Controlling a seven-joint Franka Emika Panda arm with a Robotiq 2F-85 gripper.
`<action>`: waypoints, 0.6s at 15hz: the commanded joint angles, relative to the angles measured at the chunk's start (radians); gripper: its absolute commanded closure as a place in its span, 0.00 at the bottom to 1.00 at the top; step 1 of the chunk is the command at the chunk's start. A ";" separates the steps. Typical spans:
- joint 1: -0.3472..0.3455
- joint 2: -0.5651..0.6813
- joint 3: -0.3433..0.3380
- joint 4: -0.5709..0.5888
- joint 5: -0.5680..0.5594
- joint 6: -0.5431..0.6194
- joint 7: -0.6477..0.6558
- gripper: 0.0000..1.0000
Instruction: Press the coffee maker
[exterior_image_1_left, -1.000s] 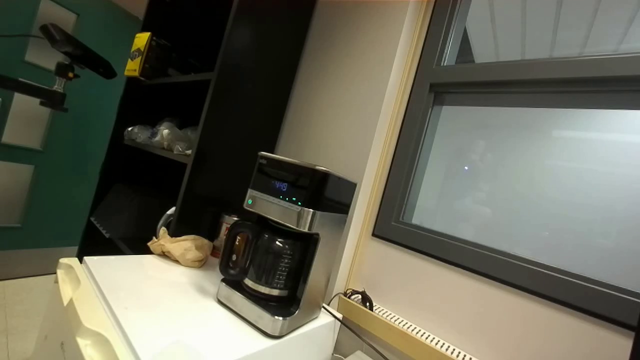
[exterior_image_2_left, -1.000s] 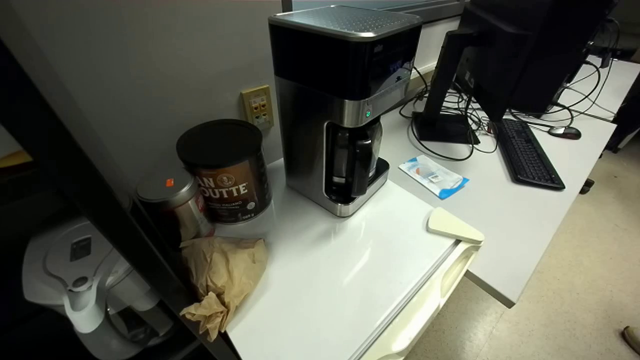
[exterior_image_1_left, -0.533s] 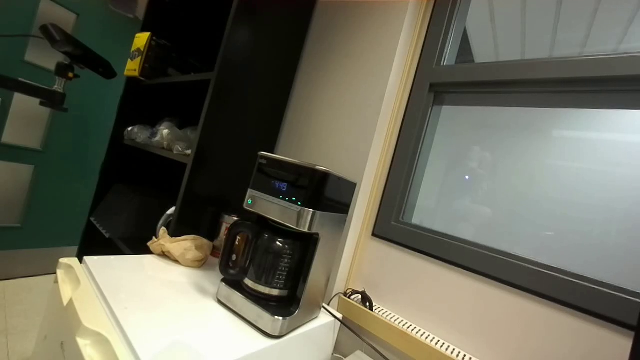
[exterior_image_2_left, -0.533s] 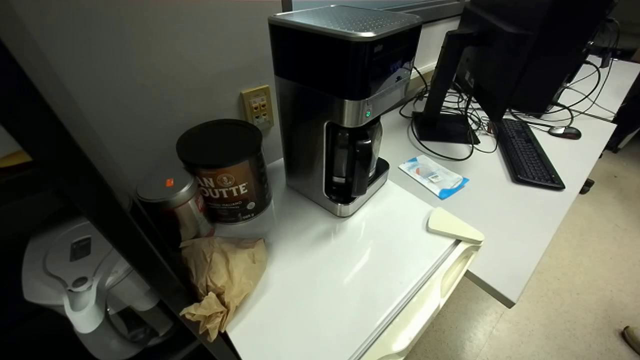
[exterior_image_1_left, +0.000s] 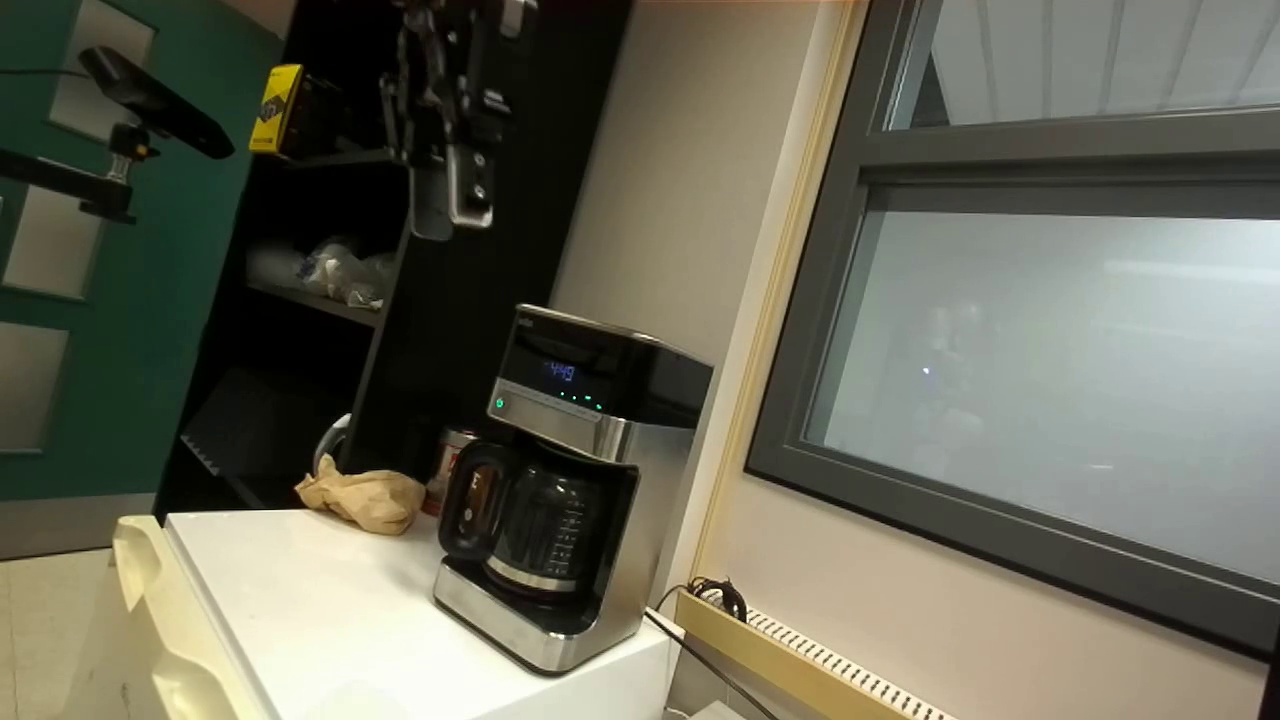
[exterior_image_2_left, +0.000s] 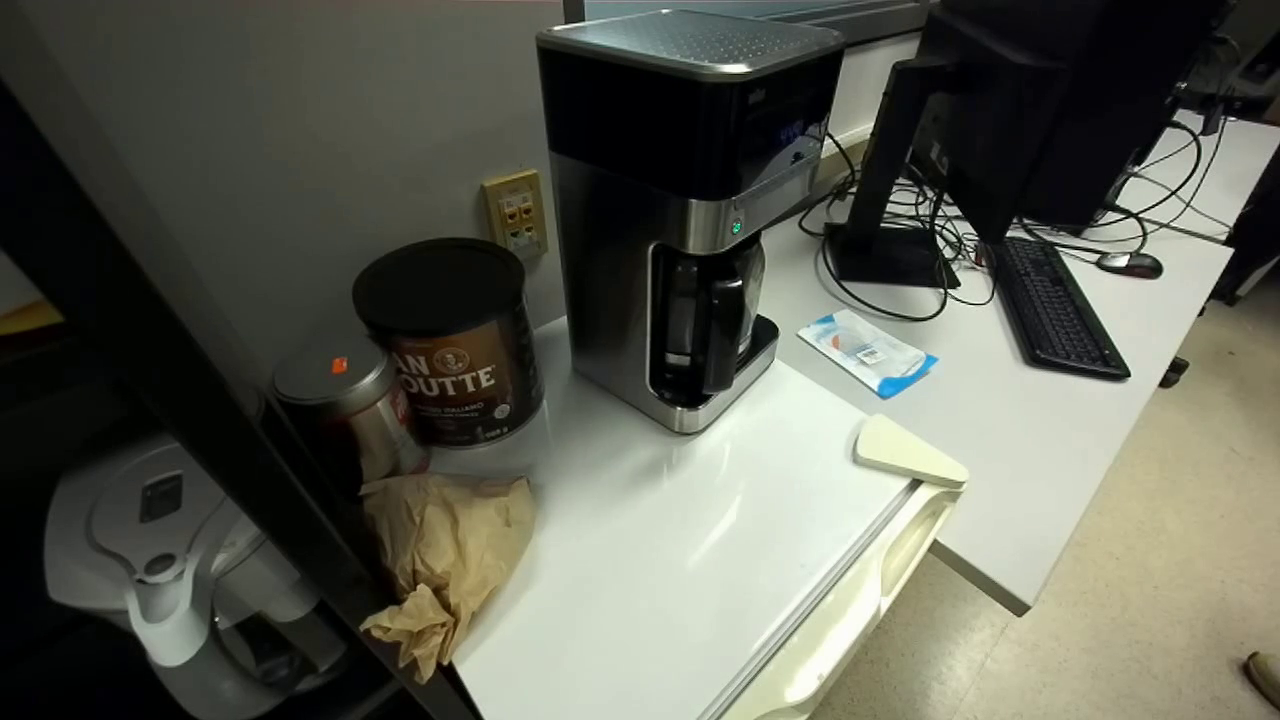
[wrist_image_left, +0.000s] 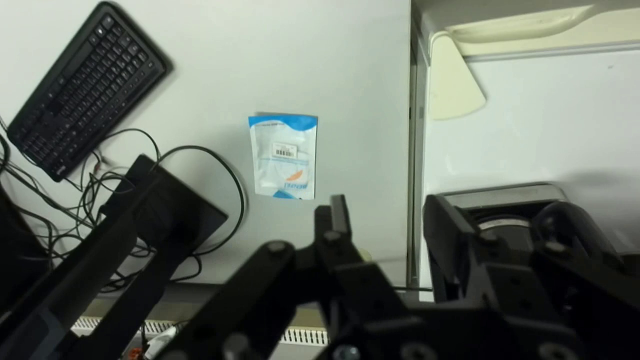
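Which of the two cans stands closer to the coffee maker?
In an exterior view, the larger black-lidded can stands closer to the coffee maker. The smaller silver-lidded can, with an orange sticker on top, stands on its far side.

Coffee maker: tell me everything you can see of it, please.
The boxy coffee maker stands upright on a white surface. It has a glossy black upper section, a silver body that looks metal, and a dotted lid. The blue display seems to read 4:49; the power button and small lights below the display glow green. A glass carafe with measuring marks and a black handle sits inside. The gripper hangs apart from it; how full the carafe is, I can't tell.
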 joint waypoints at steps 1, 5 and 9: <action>0.014 0.124 -0.020 0.071 -0.032 0.121 0.007 0.85; 0.029 0.229 -0.038 0.114 -0.026 0.265 0.010 1.00; 0.055 0.328 -0.055 0.169 -0.006 0.390 -0.001 0.99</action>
